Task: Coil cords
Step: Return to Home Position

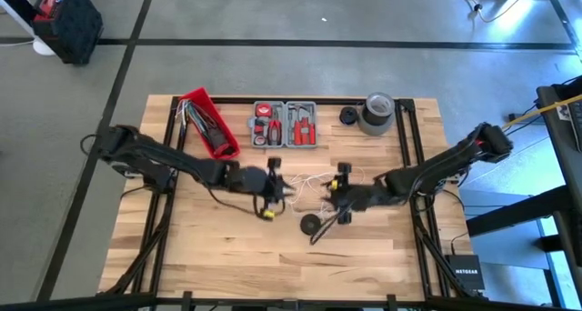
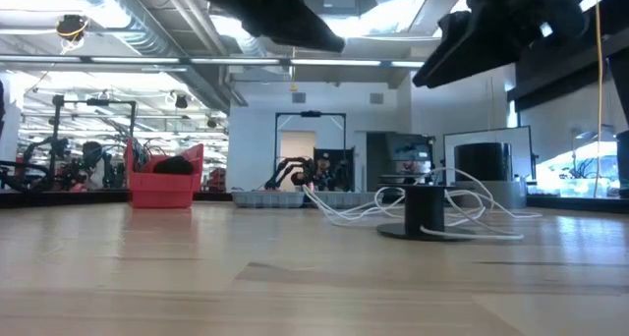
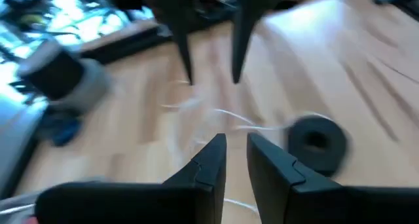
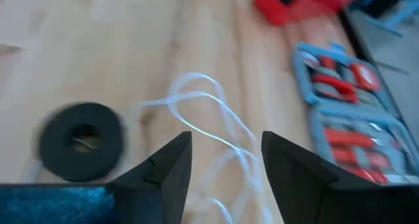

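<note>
The left gripper (image 1: 284, 187) is hanging over the middle of the desk (image 1: 200, 247) with its fingers apart, holding nothing. The right gripper (image 1: 333, 191) is facing it, also spread and empty. The white cord (image 1: 309, 182) is lying in loose, messy loops between them, near the black spool (image 1: 311, 224). The cord is looking thin, light and floppy, so pinching one end is probably best.

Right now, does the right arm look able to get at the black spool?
Probably yes. The right gripper hangs open above the table just beside the black spool, which stands in the open; only loose loops of the white cord lie nearby.
</note>
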`<action>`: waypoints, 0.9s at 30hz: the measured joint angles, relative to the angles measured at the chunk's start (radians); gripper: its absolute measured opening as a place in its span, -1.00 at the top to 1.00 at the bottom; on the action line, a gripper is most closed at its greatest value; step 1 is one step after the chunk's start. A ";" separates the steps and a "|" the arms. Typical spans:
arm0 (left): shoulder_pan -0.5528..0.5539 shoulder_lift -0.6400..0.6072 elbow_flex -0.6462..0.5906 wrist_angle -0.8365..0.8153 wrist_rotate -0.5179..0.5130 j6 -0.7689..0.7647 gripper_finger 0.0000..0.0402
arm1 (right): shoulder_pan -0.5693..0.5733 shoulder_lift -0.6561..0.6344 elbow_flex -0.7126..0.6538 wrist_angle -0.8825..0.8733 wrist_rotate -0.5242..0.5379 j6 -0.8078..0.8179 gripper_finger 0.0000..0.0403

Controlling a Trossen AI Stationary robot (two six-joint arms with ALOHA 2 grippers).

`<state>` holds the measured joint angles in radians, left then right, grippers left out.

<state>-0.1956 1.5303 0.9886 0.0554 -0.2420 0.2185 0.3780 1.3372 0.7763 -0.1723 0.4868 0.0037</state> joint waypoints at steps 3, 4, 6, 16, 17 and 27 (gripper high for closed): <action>0.052 -0.080 -0.034 -0.013 0.015 0.011 0.79 | -0.068 -0.107 -0.059 -0.009 -0.022 -0.007 0.07; 0.072 -0.110 -0.053 -0.011 0.030 0.015 0.84 | -0.096 -0.151 -0.089 0.007 -0.042 -0.011 0.07; 0.112 -0.163 -0.111 0.022 0.066 0.019 0.93 | -0.157 -0.235 -0.164 0.048 -0.086 -0.031 0.09; 0.242 -0.445 -0.477 0.333 0.165 -0.092 0.95 | -0.409 -0.658 -0.529 0.366 -0.358 -0.051 0.58; 0.245 -0.465 -0.501 0.346 0.166 -0.107 0.95 | -0.414 -0.700 -0.552 0.388 -0.354 -0.042 0.63; 0.242 -0.530 -0.572 0.253 0.166 -0.150 0.95 | -0.411 -1.015 -0.619 0.345 -0.304 -0.011 0.97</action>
<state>0.0467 1.0004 0.4166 0.3080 -0.0762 0.0687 -0.0334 0.3219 0.1570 0.1731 0.1829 -0.0078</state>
